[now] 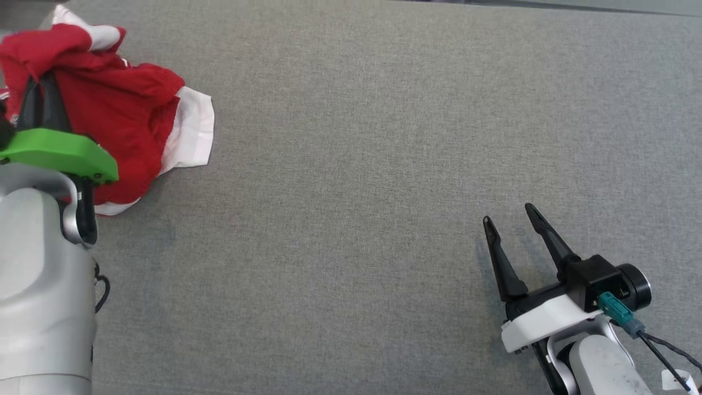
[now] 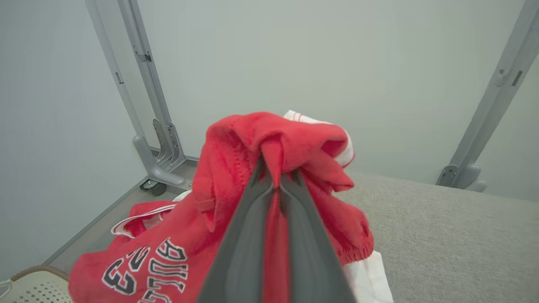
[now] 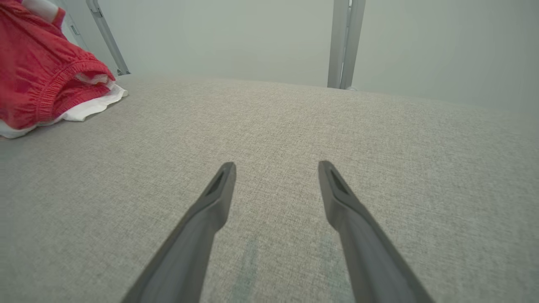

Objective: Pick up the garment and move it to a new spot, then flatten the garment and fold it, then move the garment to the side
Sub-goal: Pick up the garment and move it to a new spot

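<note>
One grey fabric surface between pale walls carries the red garment, pinched by the left tool, while the right tool stands open and empty.

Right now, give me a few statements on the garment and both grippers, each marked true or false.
1. The left gripper is shut on the red garment. True.
2. The right gripper is shut. False: it is open and holds nothing.
3. The garment lies flat and folded. False: it is bunched up at the left of the grey table.
4. The garment bears printed lettering. True.
</note>
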Controlling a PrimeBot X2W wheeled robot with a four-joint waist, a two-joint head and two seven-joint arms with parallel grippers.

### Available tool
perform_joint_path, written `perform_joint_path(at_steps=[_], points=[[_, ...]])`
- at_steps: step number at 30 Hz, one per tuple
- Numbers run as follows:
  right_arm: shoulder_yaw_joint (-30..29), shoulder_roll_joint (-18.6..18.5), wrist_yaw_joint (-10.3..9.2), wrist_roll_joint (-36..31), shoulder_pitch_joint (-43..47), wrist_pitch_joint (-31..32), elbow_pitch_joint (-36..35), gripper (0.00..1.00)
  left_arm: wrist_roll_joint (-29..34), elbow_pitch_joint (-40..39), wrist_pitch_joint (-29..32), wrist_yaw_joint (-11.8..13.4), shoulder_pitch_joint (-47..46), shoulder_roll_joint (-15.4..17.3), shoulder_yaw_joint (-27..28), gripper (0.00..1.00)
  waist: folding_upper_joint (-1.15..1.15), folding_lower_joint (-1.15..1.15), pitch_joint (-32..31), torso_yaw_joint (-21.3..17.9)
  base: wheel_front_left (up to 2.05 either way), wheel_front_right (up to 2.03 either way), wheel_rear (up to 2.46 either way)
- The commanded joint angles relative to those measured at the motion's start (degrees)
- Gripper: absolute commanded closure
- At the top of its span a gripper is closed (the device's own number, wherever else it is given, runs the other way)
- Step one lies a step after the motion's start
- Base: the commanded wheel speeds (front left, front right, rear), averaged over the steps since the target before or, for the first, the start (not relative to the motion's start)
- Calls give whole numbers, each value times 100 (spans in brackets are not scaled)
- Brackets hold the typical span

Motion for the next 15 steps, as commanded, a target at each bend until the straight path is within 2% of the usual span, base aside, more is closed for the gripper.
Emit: perform_joint_path(at_steps=[1,6,11,15], points=[[2,32,-2,53,74,-18,21,0,58,-153,-17,-33,53,-52,-31,100,18,0,-233,40,0,0,0],[-12,120,-2,92,192,-18,28,0,177,-1380,75,-169,260,-413,-455,100,18,0,-554,-102,0,0,0],[-40,205,-2,121,280,-18,10,0,-56,-2830,780,-295,653,-803,-1020,100,18,0,-743,-450,0,0,0],[-123,243,-2,157,275,-18,-25,0,-333,-3799,1370,-287,1069,-1040,-1520,100,18,0,-740,-825,0,0,0]])
